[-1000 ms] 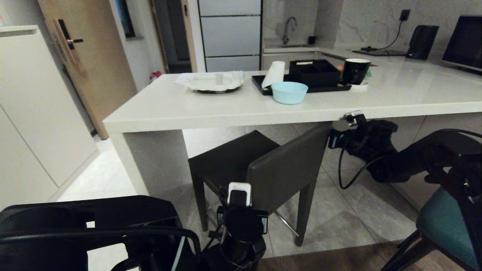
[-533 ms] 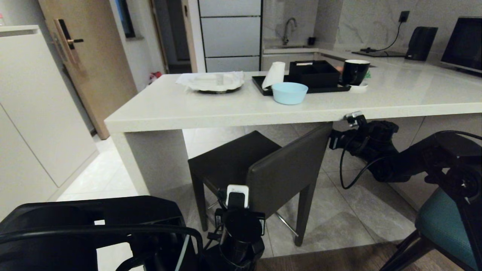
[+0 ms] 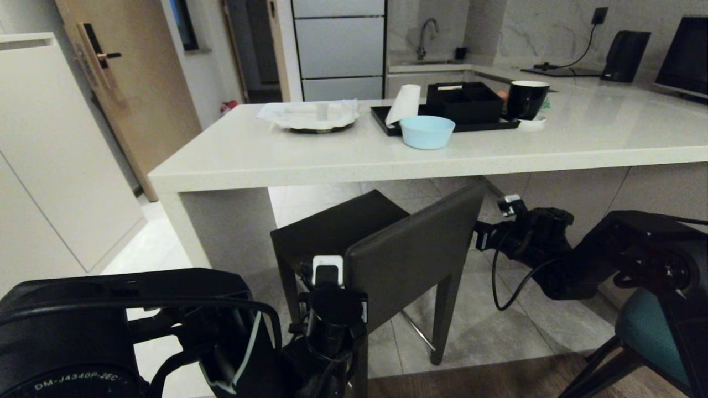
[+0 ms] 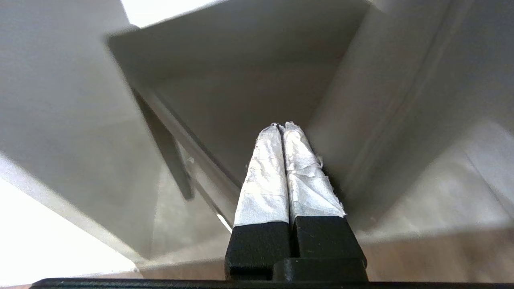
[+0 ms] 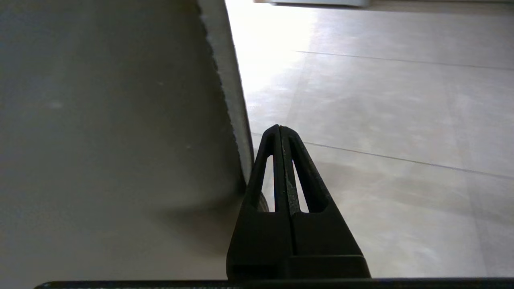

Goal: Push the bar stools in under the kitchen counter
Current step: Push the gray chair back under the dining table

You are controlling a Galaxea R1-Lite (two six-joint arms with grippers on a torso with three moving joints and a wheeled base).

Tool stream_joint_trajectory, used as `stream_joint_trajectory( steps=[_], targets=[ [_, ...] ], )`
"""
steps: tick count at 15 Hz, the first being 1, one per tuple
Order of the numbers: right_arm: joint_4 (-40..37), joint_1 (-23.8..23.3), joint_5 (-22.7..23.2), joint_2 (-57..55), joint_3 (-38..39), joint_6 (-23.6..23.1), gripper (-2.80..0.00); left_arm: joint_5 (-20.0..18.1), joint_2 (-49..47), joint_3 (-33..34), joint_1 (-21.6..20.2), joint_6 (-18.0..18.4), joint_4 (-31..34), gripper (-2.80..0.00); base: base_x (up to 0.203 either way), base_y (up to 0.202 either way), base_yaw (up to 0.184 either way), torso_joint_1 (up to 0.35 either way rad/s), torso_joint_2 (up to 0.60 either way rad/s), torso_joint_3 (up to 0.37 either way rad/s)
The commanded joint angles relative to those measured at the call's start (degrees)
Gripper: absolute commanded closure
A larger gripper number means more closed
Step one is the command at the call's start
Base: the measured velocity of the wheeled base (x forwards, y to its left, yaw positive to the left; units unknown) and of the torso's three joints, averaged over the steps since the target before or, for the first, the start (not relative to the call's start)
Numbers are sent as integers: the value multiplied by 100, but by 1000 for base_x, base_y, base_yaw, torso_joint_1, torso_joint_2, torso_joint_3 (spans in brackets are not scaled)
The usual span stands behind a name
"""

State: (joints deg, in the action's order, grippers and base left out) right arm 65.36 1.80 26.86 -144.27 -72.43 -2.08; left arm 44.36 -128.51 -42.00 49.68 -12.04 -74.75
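At the left edge of the grey stool's backrest, the left gripper is set with its taped fingers pressed together on nothing. At the backrest's right edge, the right gripper is likewise held closed and empty. The dark grey bar stool is judged about half in: its seat lies under the kitchen counter, while the backrest sits proud of the near rim. The teal bar stool, at the near right, is well clear of the counter and not yet pushed. Open tile floor is seen between the 2 stools; the counter's panel leg stands just left of the grey stool.
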Motion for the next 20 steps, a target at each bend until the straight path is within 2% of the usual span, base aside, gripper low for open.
stream_joint_trajectory(
  steps=[1, 5, 8, 11, 13, 15, 17, 20],
  targets=[
    [286, 63, 116, 279, 442, -30, 0, 15, 106, 33, -81, -9, -57, 0, 0, 0, 0, 0, 0, 0],
    [718, 192, 186, 690, 1190, -33, 0, 36, 204, 139, -141, -18, -75, 0, 0, 0, 0, 0, 0, 0],
    [1094, 394, 306, 1077, 1901, -25, 0, -30, 334, 215, -500, -5, -75, 0, 0, 0, 0, 0, 0, 0],
    [1637, 622, 350, 1396, 2760, -28, 0, -253, 498, 413, -1107, -4, -82, 0, 0, 0, 0, 0, 0, 0],
    [2104, 739, 354, 1453, 3241, -29, 0, -357, 527, 566, -1317, -17, -96, 0, 0, 0, 0, 0, 0, 0],
    [2217, 837, 361, 1568, 3671, -29, 0, -503, 519, 619, -1513, -18, -120, 0, 0, 0, 0, 0, 0, 0],
    [2230, 924, 392, 1765, 3937, -32, 0, -542, 511, 643, -1670, -18, -127, 0, 0, 0, 0, 0, 0, 0],
    [2230, 757, 395, 1740, 3871, -21, 0, -534, 754, 1051, -1559, -33, -135, 0, 0, 0, 0, 0, 0, 0]
  ],
)
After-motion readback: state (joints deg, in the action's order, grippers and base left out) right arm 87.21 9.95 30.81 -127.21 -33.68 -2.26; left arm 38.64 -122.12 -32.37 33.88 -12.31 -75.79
